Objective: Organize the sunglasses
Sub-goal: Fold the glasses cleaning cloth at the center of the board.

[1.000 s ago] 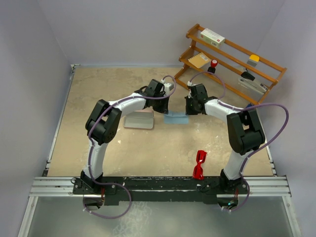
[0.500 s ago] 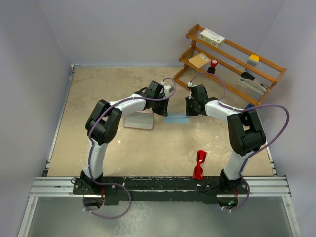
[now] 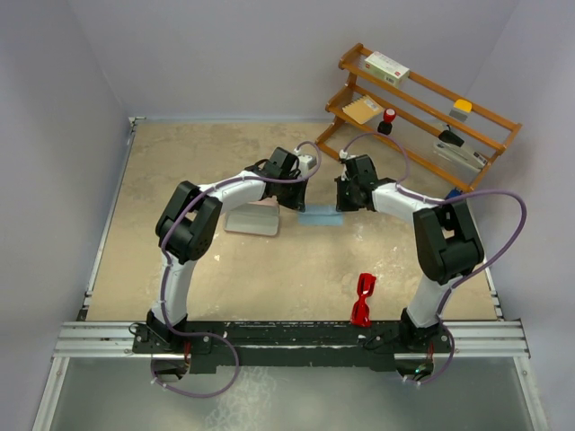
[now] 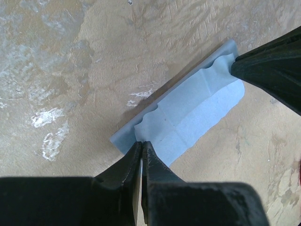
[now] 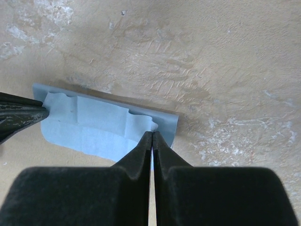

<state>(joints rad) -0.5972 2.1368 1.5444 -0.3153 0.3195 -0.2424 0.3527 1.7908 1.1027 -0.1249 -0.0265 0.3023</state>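
The red sunglasses [image 3: 362,299] lie on the table near the right arm's base, far from both grippers. The light blue cloth [image 3: 320,216] lies folded at mid-table. My left gripper [image 3: 299,206] is shut on the cloth's left corner, seen in the left wrist view [image 4: 141,143] on the cloth [image 4: 188,117]. My right gripper [image 3: 340,206] is shut on the right corner, seen in the right wrist view [image 5: 152,133] on the cloth [image 5: 89,127]. The upper layer is folded over the lower one, short of its far edge. The pale case [image 3: 252,218] lies left of the cloth, partly hidden by the left arm.
A wooden rack [image 3: 422,117] stands at the back right, holding a box, a packet and small items. Grey walls enclose the table on the left, back and right.
Both grippers have hardly moved, and the cloth looks much the same. The sunglasses and the case have not moved.
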